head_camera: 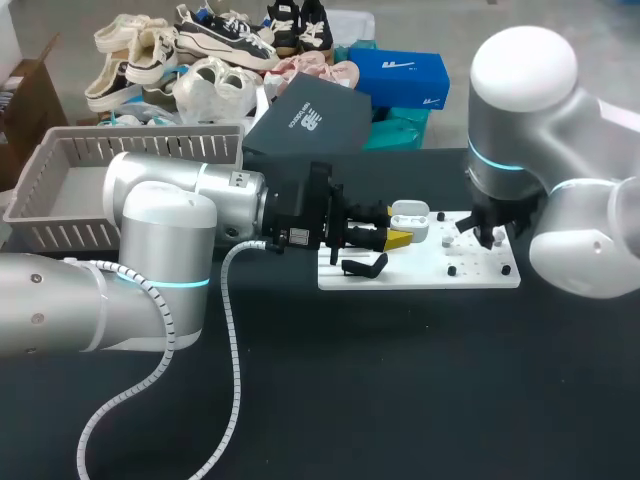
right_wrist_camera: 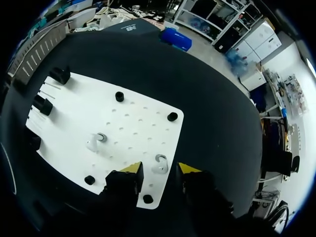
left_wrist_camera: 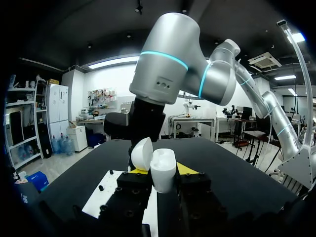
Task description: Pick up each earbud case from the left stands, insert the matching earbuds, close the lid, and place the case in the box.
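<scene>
Near board (right_wrist_camera: 123, 123) edge: right hand (right_wrist_camera: 160, 169) (open) over earbud (right_wrist_camera: 159, 164).

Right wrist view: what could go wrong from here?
The earbud lies small between the open fingers of the right gripper; an off-centre close could flick it across the board. The left gripper holds the case with its lid open; pressing an earbud in could shift it.

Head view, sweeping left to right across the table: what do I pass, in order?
Gray basket → black stand → earbud case → right gripper. The white board is left out because it spans under several of these.
</scene>
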You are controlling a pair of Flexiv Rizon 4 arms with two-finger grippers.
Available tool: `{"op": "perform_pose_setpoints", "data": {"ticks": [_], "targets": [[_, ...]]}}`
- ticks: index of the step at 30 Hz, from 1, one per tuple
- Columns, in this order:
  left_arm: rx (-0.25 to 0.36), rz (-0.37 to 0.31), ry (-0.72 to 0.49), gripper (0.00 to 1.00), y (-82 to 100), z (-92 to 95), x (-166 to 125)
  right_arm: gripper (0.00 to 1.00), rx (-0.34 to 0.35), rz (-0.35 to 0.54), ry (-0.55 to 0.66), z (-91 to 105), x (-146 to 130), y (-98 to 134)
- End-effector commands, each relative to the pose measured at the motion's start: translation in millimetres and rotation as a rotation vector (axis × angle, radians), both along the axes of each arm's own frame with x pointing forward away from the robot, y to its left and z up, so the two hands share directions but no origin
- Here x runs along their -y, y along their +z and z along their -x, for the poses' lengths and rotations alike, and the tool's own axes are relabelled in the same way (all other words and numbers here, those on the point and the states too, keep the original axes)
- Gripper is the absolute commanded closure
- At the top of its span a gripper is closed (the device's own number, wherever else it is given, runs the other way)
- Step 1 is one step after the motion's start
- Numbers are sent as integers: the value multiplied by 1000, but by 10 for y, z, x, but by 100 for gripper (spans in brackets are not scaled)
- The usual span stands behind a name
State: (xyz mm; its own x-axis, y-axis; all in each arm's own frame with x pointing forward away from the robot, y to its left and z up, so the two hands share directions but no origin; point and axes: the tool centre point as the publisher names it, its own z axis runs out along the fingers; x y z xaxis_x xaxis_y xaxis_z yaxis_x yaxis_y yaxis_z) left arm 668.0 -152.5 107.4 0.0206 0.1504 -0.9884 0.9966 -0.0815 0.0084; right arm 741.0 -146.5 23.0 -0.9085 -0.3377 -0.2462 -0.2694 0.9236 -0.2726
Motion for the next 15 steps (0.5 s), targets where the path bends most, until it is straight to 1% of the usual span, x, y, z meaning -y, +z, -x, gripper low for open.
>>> {"op": "perform_pose_setpoints", "data": {"ticks": [1, 7, 13, 15], "targets": [[2, 1, 5, 100, -3, 13, 2, 61, -2, 4, -3, -18, -7, -16], [2, 1, 5, 100, -3, 13, 2, 61, -4, 1, -8, -24, 5, -24], [2, 1, 5, 100, -3, 13, 2, 64, -6, 2, -10, -27, 6, -30], [2, 1, 5, 100, -3, 13, 2, 66, -6, 3, -10, -27, 7, -32]]}}
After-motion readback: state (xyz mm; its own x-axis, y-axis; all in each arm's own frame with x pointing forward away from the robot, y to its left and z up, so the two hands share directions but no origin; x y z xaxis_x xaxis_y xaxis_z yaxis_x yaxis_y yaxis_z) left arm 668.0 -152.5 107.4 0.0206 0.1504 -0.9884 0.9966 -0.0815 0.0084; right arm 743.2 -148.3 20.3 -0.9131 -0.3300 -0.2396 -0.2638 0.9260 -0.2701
